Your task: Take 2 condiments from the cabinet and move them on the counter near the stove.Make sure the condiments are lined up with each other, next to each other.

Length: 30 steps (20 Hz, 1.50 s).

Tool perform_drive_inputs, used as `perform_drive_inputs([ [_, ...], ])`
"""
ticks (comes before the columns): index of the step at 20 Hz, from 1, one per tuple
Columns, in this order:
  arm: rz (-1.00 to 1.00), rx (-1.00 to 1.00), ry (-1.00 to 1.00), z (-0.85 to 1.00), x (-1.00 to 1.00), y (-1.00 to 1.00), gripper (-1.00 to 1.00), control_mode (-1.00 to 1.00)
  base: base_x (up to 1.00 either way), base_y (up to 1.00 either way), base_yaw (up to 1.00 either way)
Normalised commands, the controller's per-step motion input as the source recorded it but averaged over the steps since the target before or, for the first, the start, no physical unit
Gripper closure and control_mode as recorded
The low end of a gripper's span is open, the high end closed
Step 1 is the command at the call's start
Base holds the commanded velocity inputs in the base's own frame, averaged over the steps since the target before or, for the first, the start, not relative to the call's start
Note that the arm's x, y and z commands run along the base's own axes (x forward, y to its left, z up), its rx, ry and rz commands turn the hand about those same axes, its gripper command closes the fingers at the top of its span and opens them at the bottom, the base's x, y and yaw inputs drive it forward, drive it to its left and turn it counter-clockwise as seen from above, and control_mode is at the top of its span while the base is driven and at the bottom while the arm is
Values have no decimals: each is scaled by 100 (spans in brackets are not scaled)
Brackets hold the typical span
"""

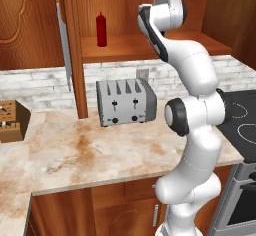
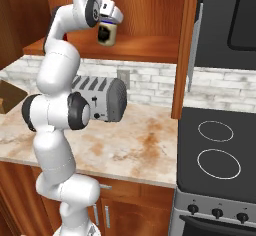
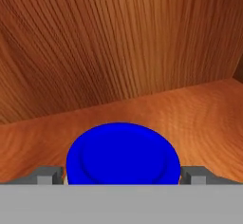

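Observation:
The short cream jar [image 2: 106, 35] with the blue lid [image 3: 122, 153] stands on the cabinet shelf [image 2: 145, 47]. My gripper [image 3: 121, 174] reaches down over it, one fingertip [image 3: 50, 174] on each side of the lid with a narrow gap to it, so the jaws are open around the jar. In the right base view the gripper [image 2: 106, 26] sits right on top of the jar. The slim red squeeze bottle [image 1: 101, 29] stands upright farther left on the same shelf [image 1: 130, 50]. Below lie the mottled counter [image 1: 100, 150] and the black stove [image 2: 220, 150].
A silver four-slot toaster [image 1: 125, 101] stands on the counter under the cabinet, against the brick backsplash. A wooden knife block [image 1: 10, 120] sits at the far left. The cabinet's upright side panel [image 2: 182, 55] comes down beside the stove.

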Motion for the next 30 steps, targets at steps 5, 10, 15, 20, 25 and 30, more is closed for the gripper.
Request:
perform_drive_inputs([
  [5, 0, 6, -13, -5, -49, -1, 100, -100, 0, 0, 0],
  [10, 0, 5, -30, -14, -100, -2, 100, -100, 0, 0, 0],
  [15, 0, 0, -20, -29, -100, -10, 100, -100, 0, 0, 0],
  [20, 0, 0, -2, -27, -100, -16, 100, -100, 0, 0, 0],
  [25, -2, -3, 2, -26, -99, -10, 100, -100, 0, 0, 0],
  [30, -4, -9, 3, -59, -37, -17, 100, -100, 0, 0, 0],
])
